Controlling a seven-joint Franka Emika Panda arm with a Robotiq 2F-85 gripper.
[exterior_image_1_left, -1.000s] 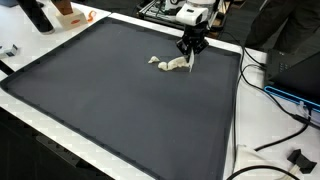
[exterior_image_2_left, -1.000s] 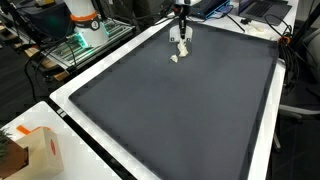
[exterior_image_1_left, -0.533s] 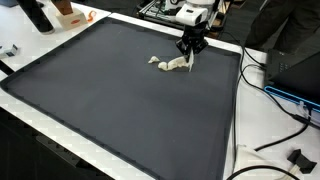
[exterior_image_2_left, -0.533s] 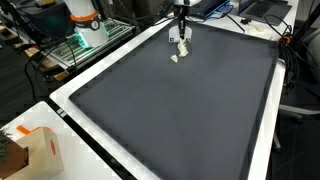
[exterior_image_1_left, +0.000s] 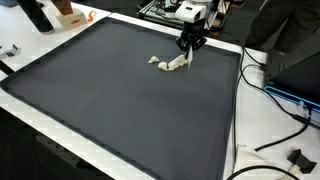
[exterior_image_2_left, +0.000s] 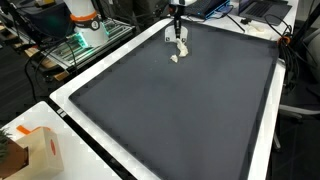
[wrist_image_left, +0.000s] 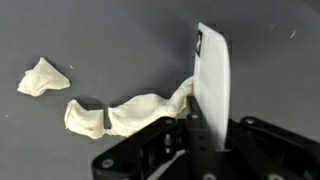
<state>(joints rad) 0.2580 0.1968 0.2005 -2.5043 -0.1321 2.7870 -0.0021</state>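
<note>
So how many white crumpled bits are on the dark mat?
2. A small scrap lies alone on the mat; a longer twisted piece lies next to it, not touching, one end against the white scraper in the jaws. None seems hidden.

I get bright, even overhead light in both exterior views, with faint shadows on the dark mat (exterior_image_1_left: 120, 100). My wrist view is dimmer; the cloth (wrist_image_left: 140, 112) reads sharp, the claw (wrist_image_left: 195, 100) blurs up close.

A dark mat (exterior_image_1_left: 110, 110) covers most of the white table (exterior_image_1_left: 262, 120). On it, toward one o'clock, lies a twisted white cloth (exterior_image_1_left: 172, 64), with a small scrap (exterior_image_1_left: 153, 60) just beside it at nine o'clock.
</note>
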